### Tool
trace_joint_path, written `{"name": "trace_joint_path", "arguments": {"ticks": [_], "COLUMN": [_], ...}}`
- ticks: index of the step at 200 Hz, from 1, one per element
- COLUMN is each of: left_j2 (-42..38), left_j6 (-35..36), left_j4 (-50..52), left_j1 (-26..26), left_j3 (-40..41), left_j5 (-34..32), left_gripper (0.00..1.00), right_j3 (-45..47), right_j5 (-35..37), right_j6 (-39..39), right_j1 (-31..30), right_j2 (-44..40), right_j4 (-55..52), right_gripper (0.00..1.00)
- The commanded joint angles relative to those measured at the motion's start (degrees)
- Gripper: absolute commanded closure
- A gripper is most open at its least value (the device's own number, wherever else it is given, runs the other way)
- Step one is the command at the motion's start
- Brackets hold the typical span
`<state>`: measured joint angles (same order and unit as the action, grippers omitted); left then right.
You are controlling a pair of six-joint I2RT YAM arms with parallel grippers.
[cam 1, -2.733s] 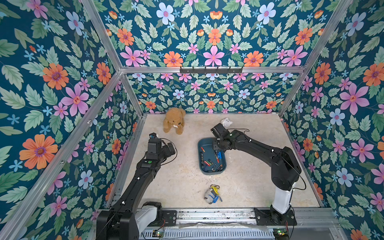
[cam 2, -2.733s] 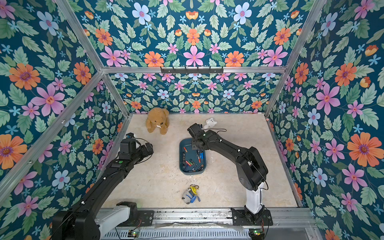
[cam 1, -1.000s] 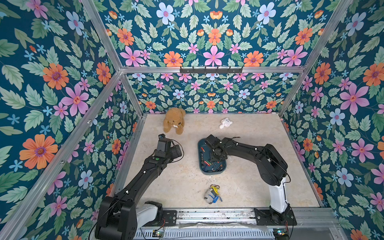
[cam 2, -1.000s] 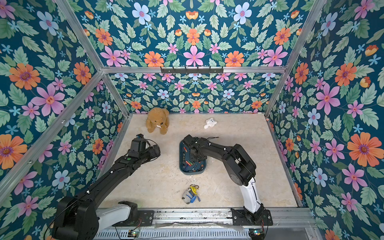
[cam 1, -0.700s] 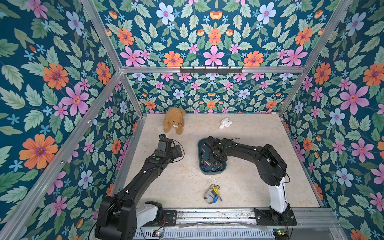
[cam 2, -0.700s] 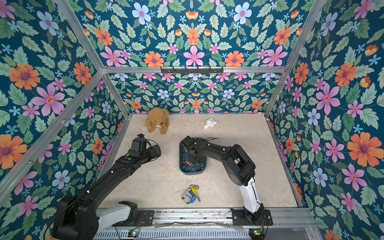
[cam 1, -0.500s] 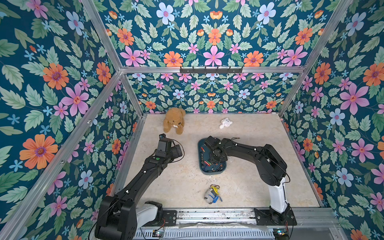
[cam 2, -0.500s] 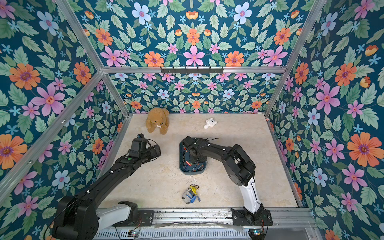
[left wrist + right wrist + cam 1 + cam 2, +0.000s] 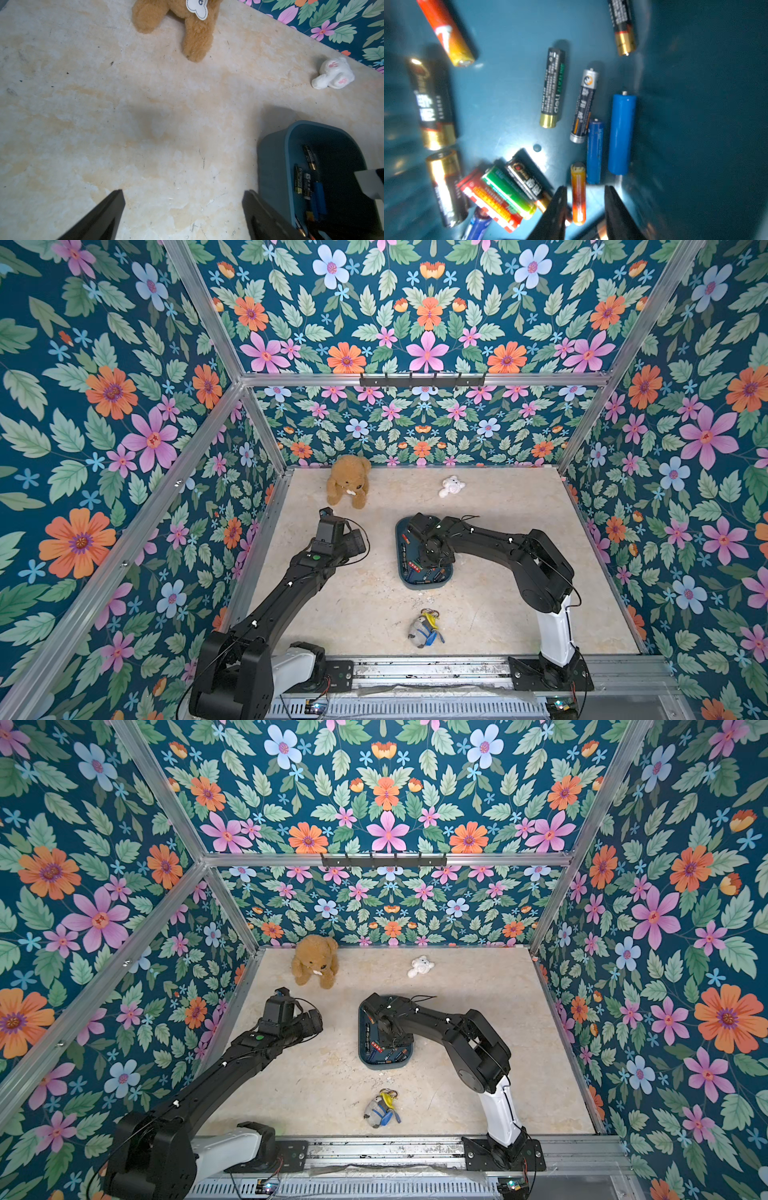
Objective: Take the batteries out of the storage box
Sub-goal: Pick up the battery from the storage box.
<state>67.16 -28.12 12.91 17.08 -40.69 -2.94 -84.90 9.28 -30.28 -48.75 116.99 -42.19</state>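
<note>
The teal storage box (image 9: 428, 585) (image 9: 384, 1064) lies mid-table with several batteries (image 9: 417, 566) (image 9: 380, 1046) loose on its floor. My right gripper (image 9: 586, 188) reaches down into the box. Its jaws stand a little apart, astride a slim orange battery (image 9: 578, 193) that lies on the box floor (image 9: 508, 93); a gap shows at one finger. Blue, black, green and red batteries lie around it. My left gripper (image 9: 184, 192) (image 9: 358, 543) hovers wide open and empty over bare table, just left of the box wall (image 9: 272, 166).
A brown teddy bear (image 9: 348, 485) sits at the back left and a small white plush (image 9: 452, 486) at the back middle. A grey, yellow and blue toy (image 9: 424, 628) lies near the front edge. Floral walls enclose the table.
The right gripper has come down from the box's far end into the box, and its jaws have parted slightly. The left arm has swung closer to the box, then held still.
</note>
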Motion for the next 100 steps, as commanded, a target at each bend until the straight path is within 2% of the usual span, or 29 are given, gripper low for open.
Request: {"name": "trace_joint_path", "arguments": {"ticks": [1, 88, 100], "left_j2": [0.0, 0.1, 0.2], "left_j6": [-0.2, -0.2, -0.1], "left_j4": [0.8, 2.0, 2.1], "left_j1": [0.1, 0.5, 0.7], "left_j3": [-0.4, -1.4, -1.5], "left_j5": [-0.4, -0.7, -0.6], "left_gripper": [0.05, 0.06, 0.07], "right_j3": [-0.3, 0.9, 1.0], "right_j5": [-0.1, -1.4, -1.5], "right_j6": [-0.4, -0.3, -0.3], "right_j1": [-0.1, -0.1, 0.0], "right_j2": [-0.1, 0.2, 0.2], "right_j4": [-0.8, 0.4, 0.5], "right_gripper": [0.69, 0.77, 0.80]}}
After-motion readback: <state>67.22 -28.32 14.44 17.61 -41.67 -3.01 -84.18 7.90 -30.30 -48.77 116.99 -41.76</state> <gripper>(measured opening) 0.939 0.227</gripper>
